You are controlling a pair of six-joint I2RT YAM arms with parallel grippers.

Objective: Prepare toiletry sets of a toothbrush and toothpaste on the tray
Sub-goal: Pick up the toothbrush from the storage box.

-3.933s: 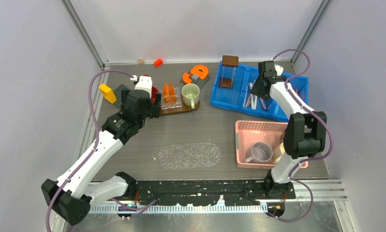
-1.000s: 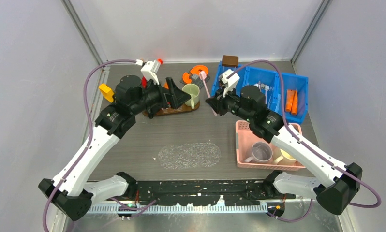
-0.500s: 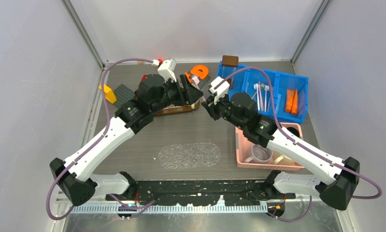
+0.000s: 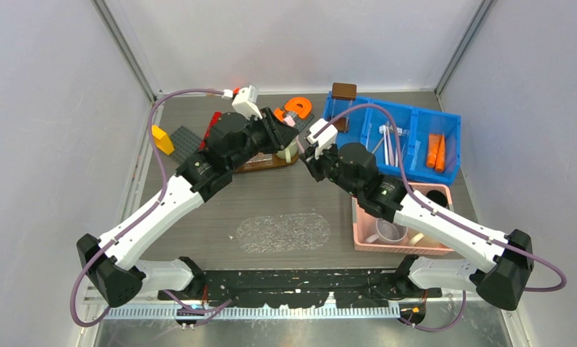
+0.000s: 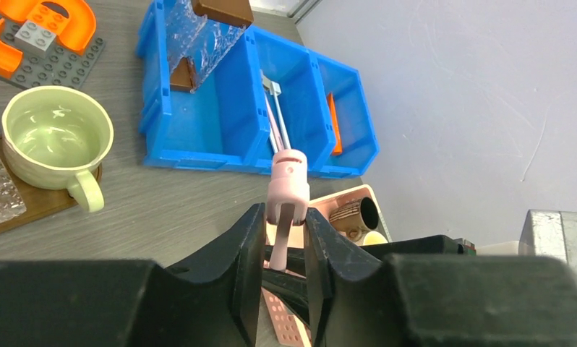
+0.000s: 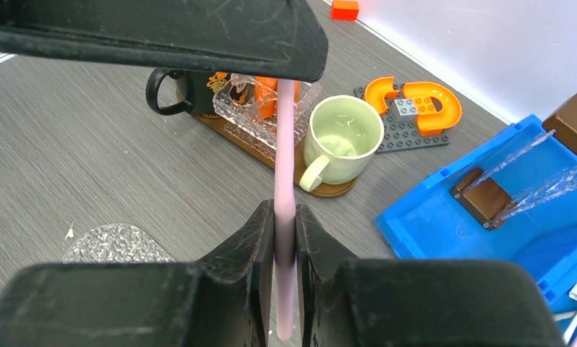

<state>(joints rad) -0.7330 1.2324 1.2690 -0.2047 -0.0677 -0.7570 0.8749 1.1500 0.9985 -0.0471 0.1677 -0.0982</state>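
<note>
Item: one pale pink toothbrush (image 6: pixel 285 166), held off the surface (image 6: pixel 126 166) between my two hands. Right hand (image 6: pixel 284 217): pinched tight on the lower shaft, nothing else in it. Left hand (image 5: pixel 285 217): fingers drawn in narrow on either side of the upper shaft, with a sliver of gap on each side; I cannot tell whether they grip. Long axis: straight out from my right fingertips into the left hand's jaws, the thick capped end standing clear beyond the left fingertips. Bearing for the coming move, as I judge it: a hand-over, then a drop into the set. The green cup (image 6: pixel 342 141) on the brown tray (image 6: pixel 341 191) sits just right of the shaft beyond my right hand. It is also below and to the left of my left hand, so the left arm looks the nearer one. Toothpaste (image 6: pixel 266 87): orange tubes in a clear rack (image 6: pixel 248 121) on the same tray, left of the cup as my right hand sees it. More lie in the far cell of the blue bin (image 5: pixel 220 123) beyond my left hand, with spare toothbrushes (image 5: pixel 275 116) in the middle cell. Not made out: the bristles, the shaft's lower end below my right fingers, and most of the rack behind the left hand. From above, both hands cover only parts of the stick.
</note>
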